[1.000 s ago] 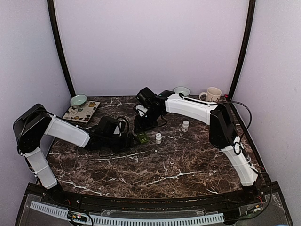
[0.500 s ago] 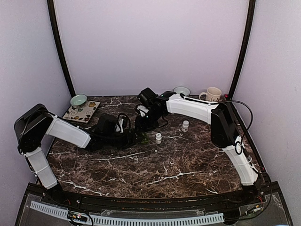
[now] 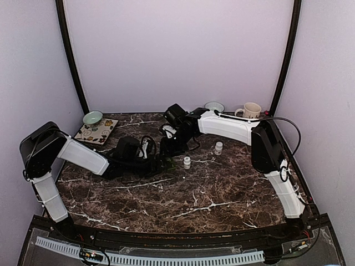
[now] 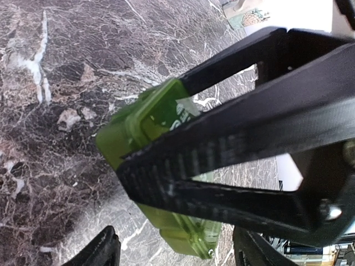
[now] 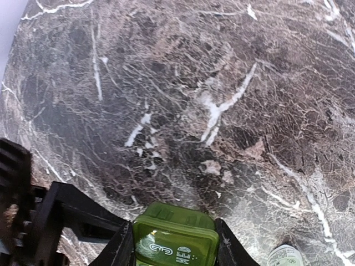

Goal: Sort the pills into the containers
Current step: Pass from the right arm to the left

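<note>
Jaws of the right gripper (image 5: 172,254) pinch the green pill box (image 4: 150,119) near the middle of the table (image 5: 222,83). The left gripper (image 4: 175,252) has slid in this past second and straddles the box's end, unclosed. That looks like bracing to open it. The nearest white bottle (image 3: 187,162) stands just right, untouched.

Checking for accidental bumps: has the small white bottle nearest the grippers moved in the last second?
No. The white bottle stands where it did, with the same gap to the other bottle and in the same place relative to the mug.
</note>
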Action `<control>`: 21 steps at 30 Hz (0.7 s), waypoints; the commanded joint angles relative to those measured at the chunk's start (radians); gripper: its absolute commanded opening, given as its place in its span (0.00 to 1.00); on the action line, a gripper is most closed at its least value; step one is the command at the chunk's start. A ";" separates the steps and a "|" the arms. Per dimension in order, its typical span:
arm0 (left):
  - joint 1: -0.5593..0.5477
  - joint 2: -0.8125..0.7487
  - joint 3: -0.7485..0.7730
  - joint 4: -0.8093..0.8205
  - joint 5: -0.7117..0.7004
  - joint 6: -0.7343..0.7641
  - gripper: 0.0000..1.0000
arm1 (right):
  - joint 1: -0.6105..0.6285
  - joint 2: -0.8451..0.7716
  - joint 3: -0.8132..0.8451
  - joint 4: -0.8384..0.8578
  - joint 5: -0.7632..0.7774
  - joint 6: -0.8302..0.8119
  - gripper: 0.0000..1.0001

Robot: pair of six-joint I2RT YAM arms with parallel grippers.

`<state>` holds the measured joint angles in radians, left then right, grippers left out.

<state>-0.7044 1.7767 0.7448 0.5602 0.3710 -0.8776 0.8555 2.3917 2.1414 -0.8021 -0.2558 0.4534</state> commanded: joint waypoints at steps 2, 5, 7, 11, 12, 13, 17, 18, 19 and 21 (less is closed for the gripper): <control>-0.001 0.011 0.019 0.023 0.027 0.057 0.72 | -0.002 -0.063 -0.008 0.027 -0.023 0.013 0.16; 0.000 0.019 0.035 0.007 0.039 0.089 0.72 | -0.003 -0.063 -0.007 0.026 -0.039 0.019 0.15; 0.002 0.019 0.040 0.007 0.057 0.108 0.71 | -0.002 -0.065 -0.009 0.027 -0.047 0.022 0.15; 0.005 0.015 0.062 -0.029 0.063 0.143 0.71 | -0.001 -0.068 -0.006 0.031 -0.052 0.028 0.14; 0.005 0.010 0.064 -0.035 0.059 0.147 0.71 | 0.001 -0.069 -0.006 0.032 -0.053 0.028 0.14; 0.007 0.005 0.064 -0.039 0.058 0.151 0.70 | 0.001 -0.071 -0.006 0.031 -0.053 0.028 0.14; 0.010 0.001 0.081 -0.057 0.065 0.161 0.65 | 0.002 -0.085 -0.021 0.041 -0.049 0.031 0.13; 0.010 0.001 0.081 -0.058 0.065 0.160 0.63 | 0.002 -0.088 -0.026 0.045 -0.051 0.031 0.13; 0.011 0.001 0.080 -0.059 0.067 0.159 0.62 | 0.002 -0.091 -0.030 0.048 -0.051 0.031 0.13; 0.011 -0.004 0.077 -0.062 0.065 0.157 0.58 | 0.003 -0.096 -0.039 0.055 -0.052 0.033 0.13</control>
<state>-0.6983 1.8008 0.8036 0.5213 0.4225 -0.7418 0.8555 2.3627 2.1208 -0.7849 -0.2955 0.4747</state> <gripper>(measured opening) 0.611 0.394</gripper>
